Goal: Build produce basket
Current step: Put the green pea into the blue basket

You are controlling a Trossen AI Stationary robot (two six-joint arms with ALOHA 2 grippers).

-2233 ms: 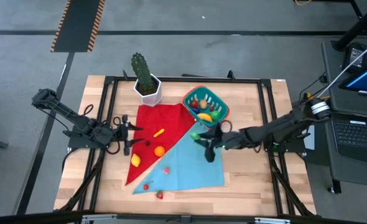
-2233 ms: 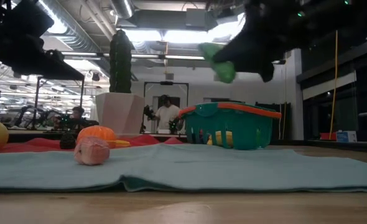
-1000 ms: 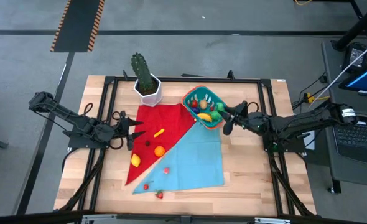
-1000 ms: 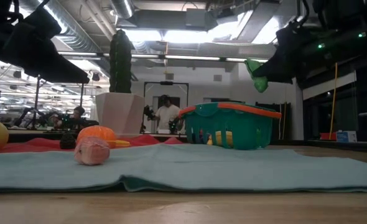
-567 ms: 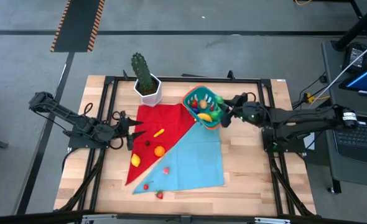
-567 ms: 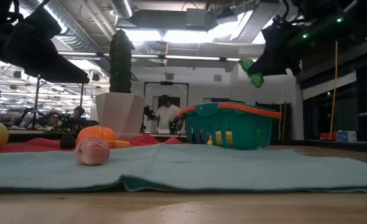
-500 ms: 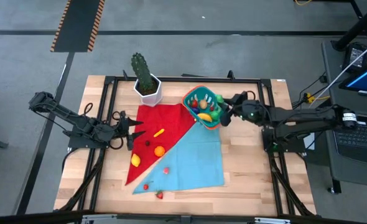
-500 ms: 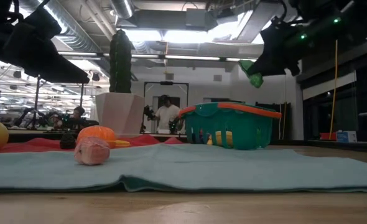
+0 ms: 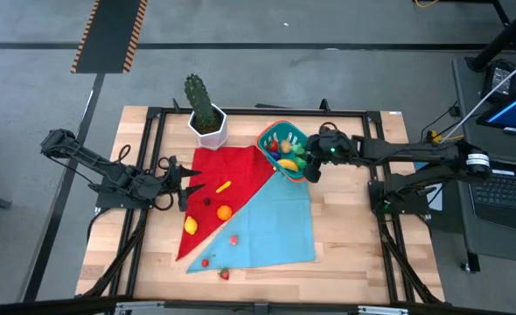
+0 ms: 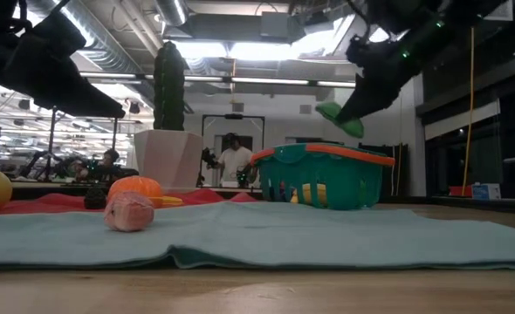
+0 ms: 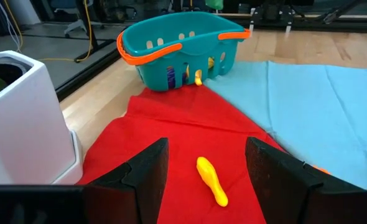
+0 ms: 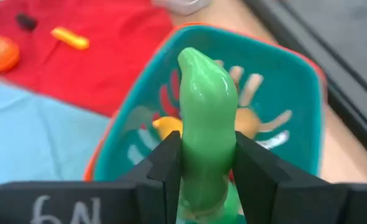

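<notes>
The right gripper clamps a green cucumber between its two dark fingers and holds it in the air above the teal basket, which sits at upper centre of the high view, on the far corner where the red cloth meets the blue cloth. In the low view the cucumber hangs just over the basket's orange rim, apart from it. Inside the basket lie a yellow piece and other produce. The left gripper waits at centre left of the high view, over the red cloth's edge — its fingers spread with nothing between them. A small yellow piece, an orange, a lemon and red berries lie on the cloths — a potted cactus stands beside the basket
</notes>
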